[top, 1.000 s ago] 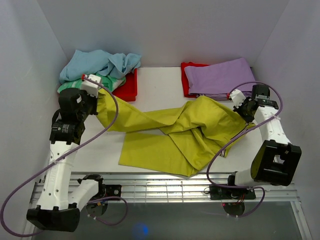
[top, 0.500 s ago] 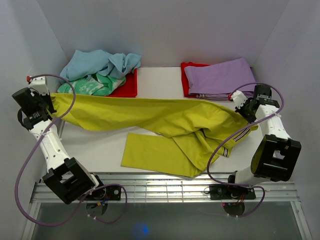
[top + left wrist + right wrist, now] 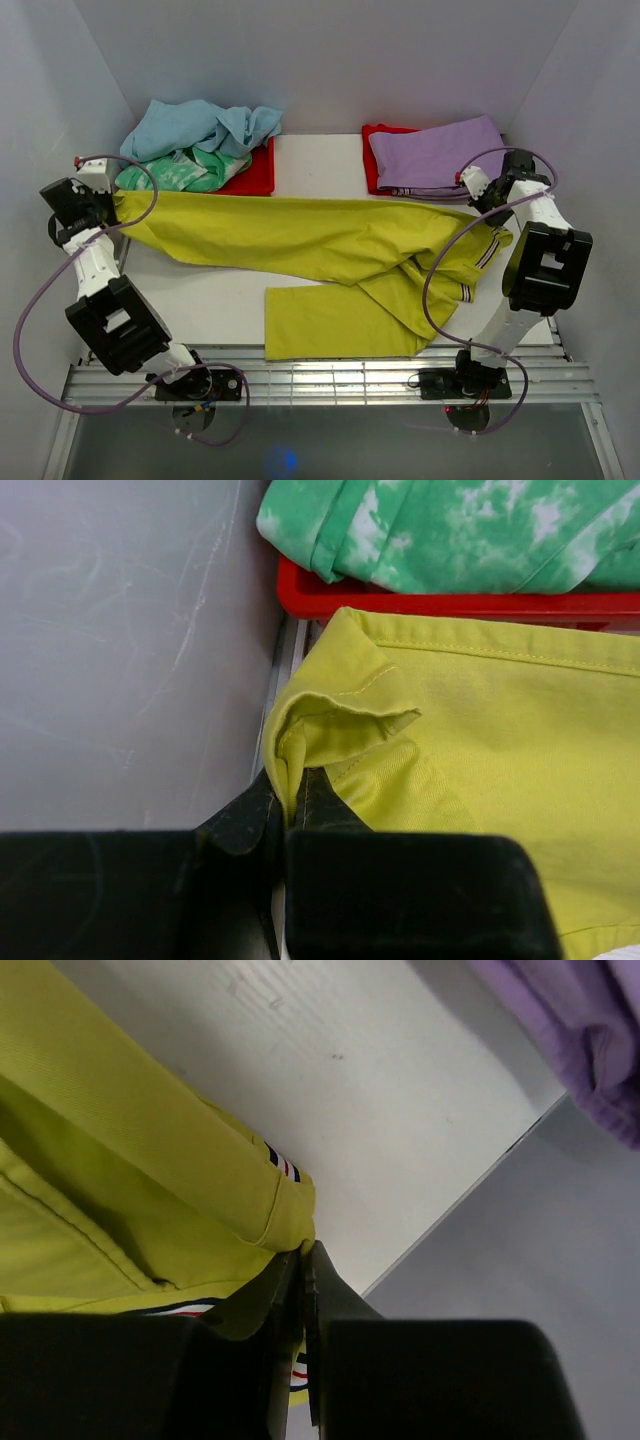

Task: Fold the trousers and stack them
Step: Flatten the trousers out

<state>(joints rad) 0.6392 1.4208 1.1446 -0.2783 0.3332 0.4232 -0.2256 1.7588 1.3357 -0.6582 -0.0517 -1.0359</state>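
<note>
I read the left gripper as clenched on a hem corner of the trousers at the left edge of the table, just near of the red tray. The right gripper is clamped on the striped waistband at the right edge. One leg spans the table between them; the other lies toward the near side.

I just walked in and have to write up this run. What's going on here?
Two robot arms are handling the yellow trousers. The left gripper is shut on a leg hem at the left edge of the table. The right gripper is shut on the end with striped trim at the right. One leg is stretched across the table and the other lies loose nearer the arms. The yellow trousers aren't folded yet.
</note>
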